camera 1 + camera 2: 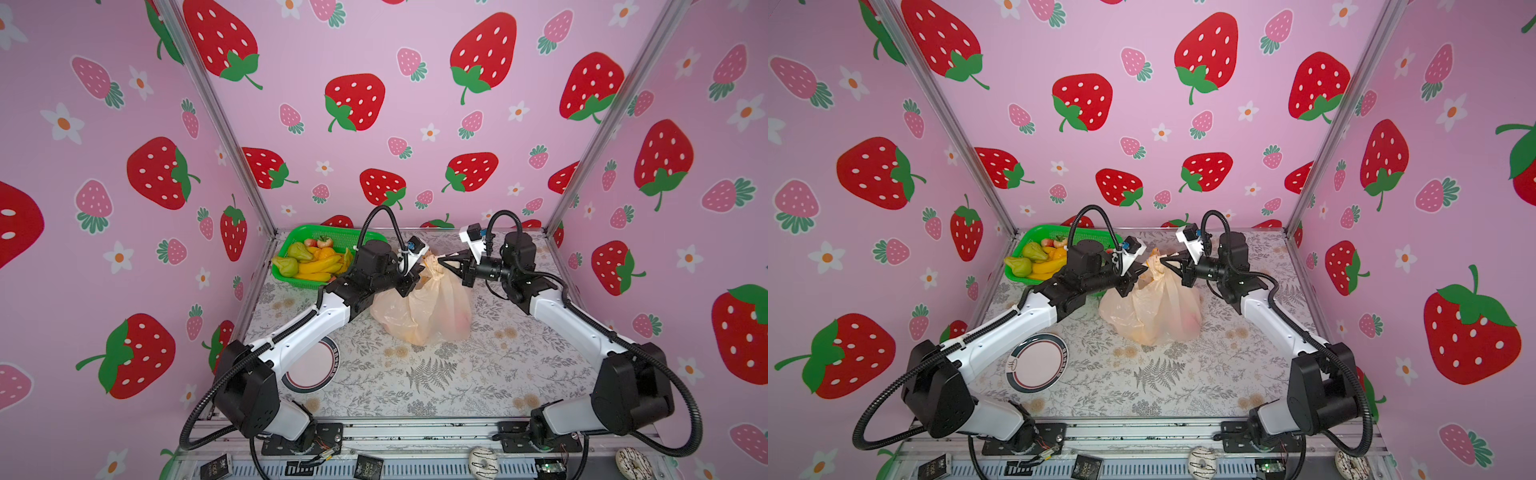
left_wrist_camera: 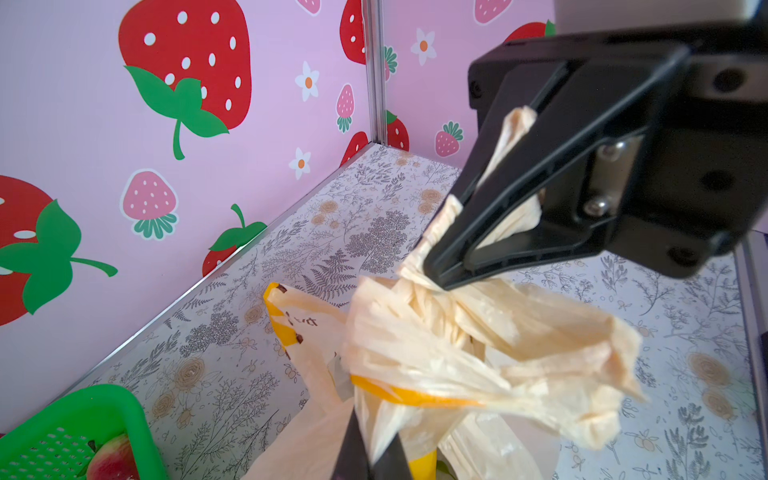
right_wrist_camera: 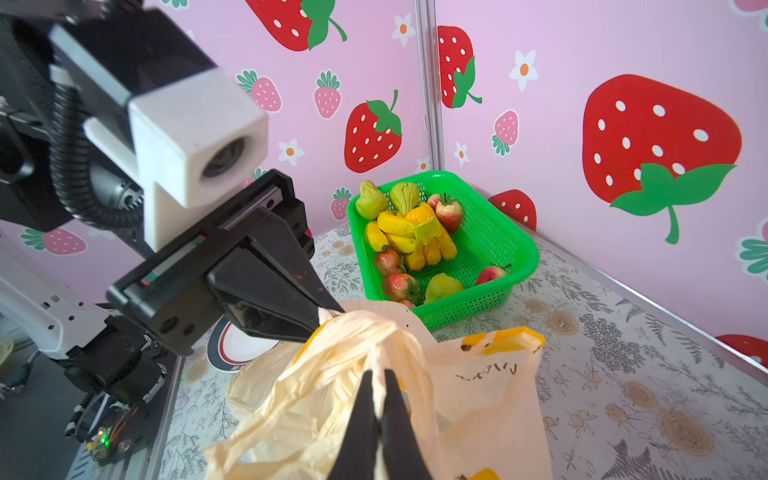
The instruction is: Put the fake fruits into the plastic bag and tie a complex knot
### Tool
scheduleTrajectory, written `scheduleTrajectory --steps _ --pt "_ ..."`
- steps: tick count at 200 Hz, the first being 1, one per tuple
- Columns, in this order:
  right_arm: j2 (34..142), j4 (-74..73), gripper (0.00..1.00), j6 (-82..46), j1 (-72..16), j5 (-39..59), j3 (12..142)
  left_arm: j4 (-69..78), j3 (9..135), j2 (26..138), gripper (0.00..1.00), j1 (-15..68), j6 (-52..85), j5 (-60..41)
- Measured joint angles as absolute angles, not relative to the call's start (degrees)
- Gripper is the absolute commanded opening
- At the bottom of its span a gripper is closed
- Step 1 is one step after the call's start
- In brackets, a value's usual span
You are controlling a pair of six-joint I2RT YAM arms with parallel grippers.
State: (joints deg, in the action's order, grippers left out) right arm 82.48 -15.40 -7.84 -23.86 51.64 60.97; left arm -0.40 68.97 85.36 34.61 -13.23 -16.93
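Floral-print table (image 1: 436,374): green basket (image 1: 300,284) far-left corner, plastic bag (image 1: 419,311) centre, plate (image 1: 1037,363) near-left.

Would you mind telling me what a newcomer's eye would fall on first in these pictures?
The pink walls printed with big red strawberries surround everything. In the middle, the peach plastic bag stands with its bunched handles pinched from opposite sides by the shut left end effector and right end effector. In the far left corner, a green basket holds a pile of fake fruits.

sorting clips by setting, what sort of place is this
Likely a staged robot test booth: strawberry-print walls on metal posts box in a small table, with a left arm and right arm bolted to its front rail.
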Motion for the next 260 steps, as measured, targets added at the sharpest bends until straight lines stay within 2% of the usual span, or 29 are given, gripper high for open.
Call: scheduleTrajectory --steps 57,98,160,166,188,207,260 --pt "82.50 -16.99 0.24 -10.90 -23.86 51.70 59.09 -0.82 69.04 87.81 0.00 34.37 -13.19 -15.46" --pt "82.54 -16.93 0.37 -10.35 -23.86 51.53 58.96 -0.69 69.38 87.81 0.00 34.37 -13.15 -15.46" --pt "83.42 -16.36 0.51 -8.75 -23.88 51.00 58.83 -0.67 69.82 87.81 0.00 34.33 -12.27 -15.53" --pt "83.55 -16.21 0.57 -8.67 -23.86 50.92 58.83 -0.69 69.91 87.81 0.00 34.33 -12.19 -15.55" --pt "83.96 -15.81 0.67 -8.03 -23.88 50.81 58.76 -0.62 70.02 87.81 0.00 34.33 -12.10 -15.64" --pt "84.44 -15.64 0.69 -7.70 -23.88 50.87 58.74 -0.64 70.02 87.81 0.00 34.33 -12.03 -15.70" --pt "85.97 -15.57 0.69 -7.33 -23.97 51.03 58.74 -0.62 70.02 87.81 0.00 34.33 -11.84 -16.60"
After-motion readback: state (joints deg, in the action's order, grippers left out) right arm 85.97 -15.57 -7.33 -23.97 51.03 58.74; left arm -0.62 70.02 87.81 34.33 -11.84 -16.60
